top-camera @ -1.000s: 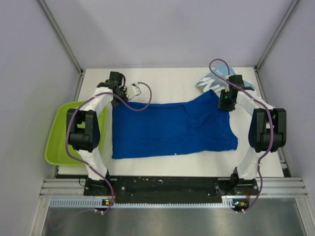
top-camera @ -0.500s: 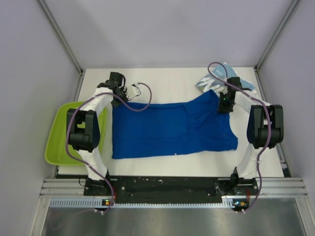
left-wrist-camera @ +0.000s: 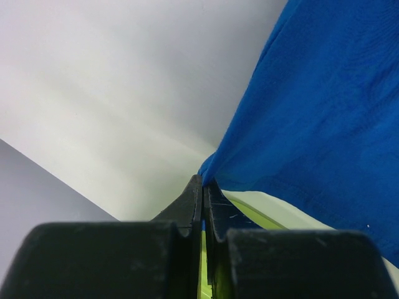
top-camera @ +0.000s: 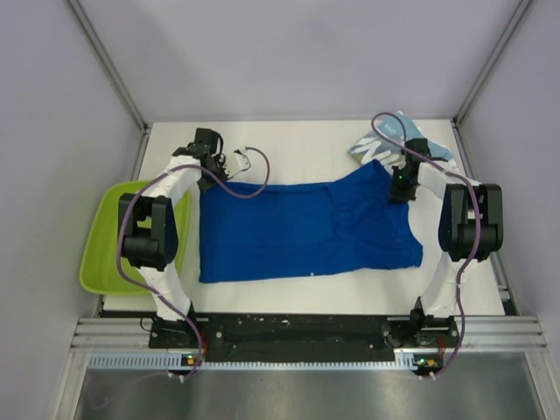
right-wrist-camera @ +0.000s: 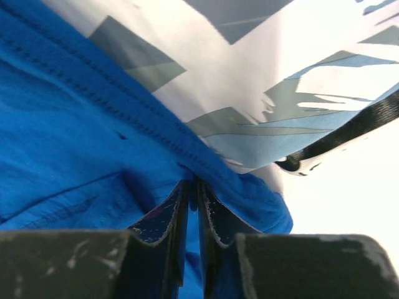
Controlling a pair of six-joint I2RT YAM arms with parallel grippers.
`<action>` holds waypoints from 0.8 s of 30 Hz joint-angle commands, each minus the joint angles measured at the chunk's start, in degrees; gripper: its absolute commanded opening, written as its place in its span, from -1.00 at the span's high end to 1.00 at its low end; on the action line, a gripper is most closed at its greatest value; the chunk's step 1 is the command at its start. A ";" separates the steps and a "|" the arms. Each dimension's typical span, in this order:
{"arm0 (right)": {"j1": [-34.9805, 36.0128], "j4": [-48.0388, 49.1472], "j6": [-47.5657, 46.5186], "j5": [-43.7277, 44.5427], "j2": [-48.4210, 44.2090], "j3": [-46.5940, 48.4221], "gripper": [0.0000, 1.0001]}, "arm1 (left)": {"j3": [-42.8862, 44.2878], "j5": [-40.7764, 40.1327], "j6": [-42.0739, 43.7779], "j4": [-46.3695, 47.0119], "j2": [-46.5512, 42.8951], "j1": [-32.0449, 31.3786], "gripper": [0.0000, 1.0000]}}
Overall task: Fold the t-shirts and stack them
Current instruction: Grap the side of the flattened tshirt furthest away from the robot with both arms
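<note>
royal blue t-shirt [top-camera: 306, 229]: spread out | teal t-shirt [top-camera: 367, 149]: white print, unreadable

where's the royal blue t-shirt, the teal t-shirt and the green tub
royal blue t-shirt [top-camera: 297, 232], top view, middle of its spread body
teal t-shirt [top-camera: 369, 147], top view, its white-printed left part
green tub [top-camera: 105, 245], top view, bare inside surface

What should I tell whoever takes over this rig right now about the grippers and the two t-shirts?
The left gripper is shut on the far left corner of the royal blue t-shirt.
The right gripper is pinched shut on its far right hem.
That shirt lies spread flat on the table; the teal t-shirt sits at the far right, by that hem.
Done: blue shirt gripped at both far corners.
Left: fold it, then stack the two.
</note>
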 commanded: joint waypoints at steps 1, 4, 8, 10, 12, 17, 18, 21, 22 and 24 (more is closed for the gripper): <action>-1.39 1.34 0.17 1.31 0.82 1.56 0.88 | 0.31 0.79 -0.38 0.80 -0.13 0.03 1.00; -1.39 1.34 0.08 1.04 0.39 1.83 1.00 | 0.31 0.70 -0.38 0.71 -0.13 0.03 1.00; -1.48 1.43 -0.09 0.43 -2.51 1.47 1.00 | 0.40 0.70 -0.20 0.71 -0.22 0.03 1.00; -1.40 1.34 -0.27 -0.53 -4.44 1.39 1.00 | 0.58 0.70 -0.20 0.63 -0.22 0.03 1.00; -1.48 1.34 -0.36 -1.33 -6.29 1.21 1.00 | 0.84 0.62 -0.29 0.71 -0.13 0.03 1.00; -1.39 0.99 -0.44 -2.73 -11.91 0.24 1.00 | 0.93 0.61 -0.20 0.71 -0.13 0.03 1.00; -1.39 0.90 -0.44 -3.17 -13.05 0.07 1.00 | 0.93 0.53 -0.20 0.71 -0.22 0.03 1.00; -1.31 0.64 -0.53 -5.72 -16.04 0.42 1.00 | 1.19 0.44 -0.20 0.89 -0.30 0.03 1.00; -1.39 0.73 -0.36 -6.94 -16.83 0.51 1.00 | 1.28 0.26 -0.29 0.97 -0.13 0.03 1.00; -1.39 0.73 0.17 -8.97 -18.33 1.29 1.00 | 1.89 -0.35 -0.64 1.24 -0.04 0.03 1.00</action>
